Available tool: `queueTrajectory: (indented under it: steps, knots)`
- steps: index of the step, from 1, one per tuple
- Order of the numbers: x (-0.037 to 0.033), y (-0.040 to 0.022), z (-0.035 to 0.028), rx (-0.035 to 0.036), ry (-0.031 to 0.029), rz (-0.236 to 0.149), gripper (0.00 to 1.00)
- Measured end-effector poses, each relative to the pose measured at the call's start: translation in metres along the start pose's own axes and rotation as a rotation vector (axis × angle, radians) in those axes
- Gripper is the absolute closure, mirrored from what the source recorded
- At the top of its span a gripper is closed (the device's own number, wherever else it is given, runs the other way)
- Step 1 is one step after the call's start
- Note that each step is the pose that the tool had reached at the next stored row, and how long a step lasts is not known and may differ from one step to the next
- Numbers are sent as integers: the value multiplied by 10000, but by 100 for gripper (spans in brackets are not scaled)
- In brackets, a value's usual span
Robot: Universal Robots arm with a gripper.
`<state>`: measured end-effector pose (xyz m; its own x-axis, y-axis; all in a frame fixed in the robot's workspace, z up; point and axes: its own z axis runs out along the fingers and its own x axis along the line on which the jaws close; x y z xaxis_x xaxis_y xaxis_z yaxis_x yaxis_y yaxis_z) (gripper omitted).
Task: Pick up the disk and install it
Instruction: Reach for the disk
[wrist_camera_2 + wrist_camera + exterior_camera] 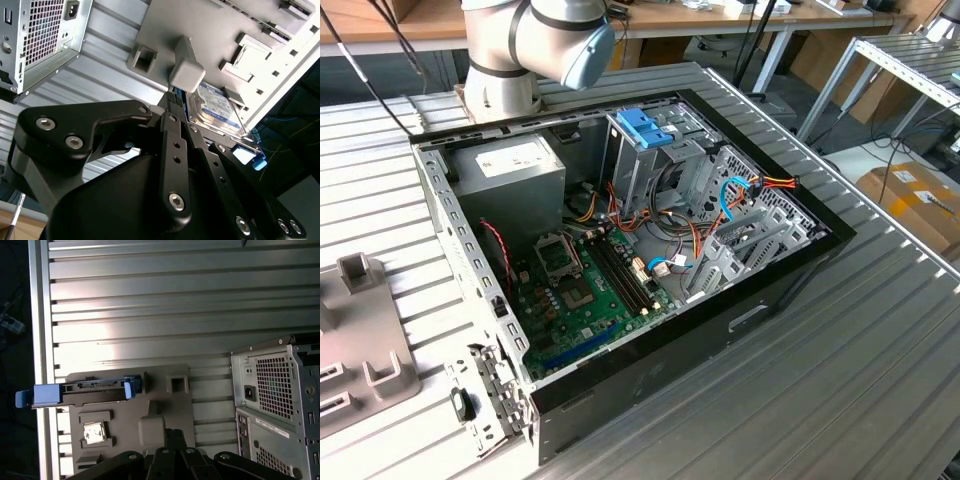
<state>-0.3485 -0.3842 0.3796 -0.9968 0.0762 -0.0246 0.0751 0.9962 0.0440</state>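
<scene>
End effector (pixel 171 434) hangs over the grey holder plate (pixel 170 407). It looks drawn together and is pinching nothing. The raised square post (pixel 186 75) on the plate sits just ahead of it. The disk (pixel 85 388) stands on edge in a slot at the plate's far rim, on the side away from the computer case (pixel 275 390). Judgement: spread wide before descending, clear the post, straddle the disk's flat faces mid-length, and stay off the blue rails. The case sits on the desk (pixel 150 315) beside the plate.

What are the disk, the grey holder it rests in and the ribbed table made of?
The disk: bare silvery metal casing, paper-like label, light-blue rails that look plastic. The grey holder: matte, uniform, probably moulded plastic. The table: ribbed with a brushed sheen, likely aluminium.
</scene>
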Motion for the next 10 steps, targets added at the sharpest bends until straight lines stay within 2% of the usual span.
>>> queueTrajectory:
  steps: [10]
  knots:
    - [36,-2,5,2,0,0,89]
